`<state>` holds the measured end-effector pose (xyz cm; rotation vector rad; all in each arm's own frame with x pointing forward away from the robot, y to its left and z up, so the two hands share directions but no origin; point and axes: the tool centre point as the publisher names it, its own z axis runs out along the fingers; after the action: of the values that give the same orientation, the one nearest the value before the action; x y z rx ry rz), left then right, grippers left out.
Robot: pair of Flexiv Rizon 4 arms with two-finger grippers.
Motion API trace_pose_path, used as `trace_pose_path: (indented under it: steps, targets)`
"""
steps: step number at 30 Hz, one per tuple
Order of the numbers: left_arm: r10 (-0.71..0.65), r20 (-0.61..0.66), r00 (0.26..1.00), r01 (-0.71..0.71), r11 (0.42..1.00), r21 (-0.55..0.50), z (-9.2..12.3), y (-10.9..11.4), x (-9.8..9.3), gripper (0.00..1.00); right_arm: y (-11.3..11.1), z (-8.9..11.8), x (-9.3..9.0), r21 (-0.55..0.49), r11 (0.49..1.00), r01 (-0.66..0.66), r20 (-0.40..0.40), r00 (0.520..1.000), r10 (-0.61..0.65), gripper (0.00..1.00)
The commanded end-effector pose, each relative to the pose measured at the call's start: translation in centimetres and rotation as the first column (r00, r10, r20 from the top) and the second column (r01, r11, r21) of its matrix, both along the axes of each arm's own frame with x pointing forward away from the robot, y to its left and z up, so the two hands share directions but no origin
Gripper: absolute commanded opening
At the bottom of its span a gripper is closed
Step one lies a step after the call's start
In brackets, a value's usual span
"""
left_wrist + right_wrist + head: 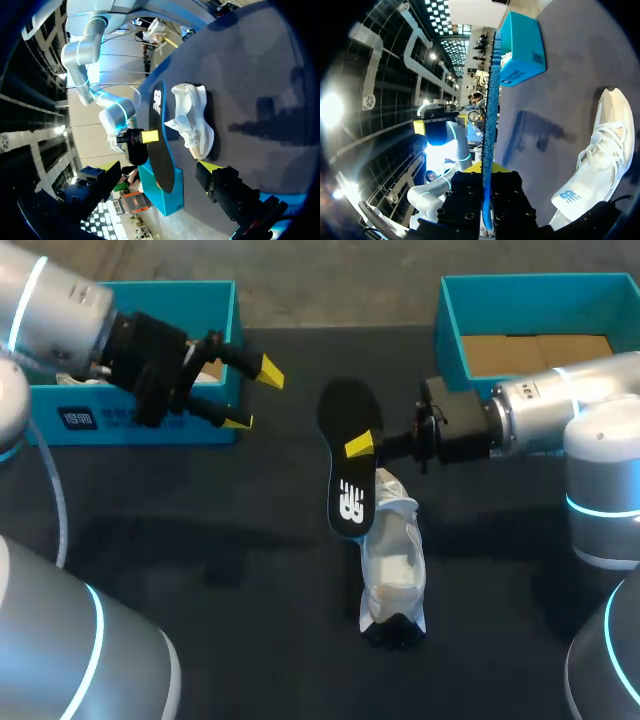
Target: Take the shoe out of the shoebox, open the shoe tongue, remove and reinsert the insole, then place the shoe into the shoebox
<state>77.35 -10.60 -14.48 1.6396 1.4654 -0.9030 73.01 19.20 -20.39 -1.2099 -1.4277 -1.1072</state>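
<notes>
The right pincer [360,447] is clamped on the black insole [348,410], which is gripped by its flat faces near the middle and held up off the counter [200,570]. The insole's lower end is in the air, clear of the white shoe [392,560] and its opening. The shoe lies on the counter, out of the blue shoebox [190,310]. The left pincer [254,396] is spread apart and empty beside that box, well apart from the shoe. As the shoe is steadied by nothing, it could be shoved along or tipped over once the insole is pressed in. The thin insole could be buckled at the opening, or twisted out of the narrow grip, if fed in at a poor angle.
</notes>
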Motion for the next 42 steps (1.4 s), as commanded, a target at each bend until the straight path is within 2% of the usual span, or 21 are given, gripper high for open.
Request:
trace_pose_path:
  steps: [1, 4, 12, 19, 30, 32, 35, 40, 42]
  targets:
    - [0.007, -0.033, 0.999, -0.021, 0.896, -0.443, -1.7, 0.4, -0.9, 1.0, 0.1, 0.0, -0.1, -0.004, 1.0, 0.001, 0.0, 1.0, -0.001, 0.0]
    - [0.01, -0.04, 0.999, -0.028, 0.873, -0.487, -2.2, 0.2, -1.2, 1.0, 0.1, 0.0, -0.1, -0.004, 1.0, 0.001, 0.0, 1.0, -0.001, 0.0]
    - [0.026, -0.054, 0.998, -0.052, 0.82, -0.57, -2.8, -2.3, -1.5, 1.0, 0.1, 0.0, -0.1, -0.004, 1.0, 0.001, 0.0, 1.0, -0.001, 0.0]
    - [0.042, -0.057, 0.997, -0.067, 0.827, -0.559, -3.1, -4.4, -0.8, 1.0, 0.1, 0.0, -0.1, -0.004, 1.0, 0.001, 0.0, 1.0, -0.001, 0.0]
    - [0.129, -0.103, 0.986, -0.164, 0.817, -0.553, -4.2, -6.8, 0.4, 1.0, 0.1, 0.0, -0.1, -0.004, 1.0, 0.001, 0.0, 1.0, -0.001, 0.0]
    - [0.139, -0.099, 0.985, -0.171, 0.819, -0.548, -4.2, -7.2, 0.3, 0.94, 0.1, 0.0, -0.1, -0.004, 1.0, 0.001, 0.0, 1.0, -0.001, 0.0]
    - [0.148, -0.092, 0.985, -0.174, 0.823, -0.541, -4.1, -7.7, 0.3, 0.92, 0.1, 0.0, -0.1, -0.004, 1.0, 0.001, 0.0, 1.0, -0.001, 0.0]
    - [0.163, -0.085, 0.983, -0.183, 0.827, -0.532, -4.1, -8.3, 0.5, 0.75, 0.1, 0.0, -0.1, -0.004, 1.0, 0.001, 0.0, 1.0, -0.001, 0.0]
    - [0.169, -0.082, 0.982, -0.187, 0.829, -0.526, -4.3, -8.6, 0.6, 0.73, 0.1, 0.0, -0.1, -0.004, 1.0, 0.001, 0.0, 1.0, -0.001, 0.0]
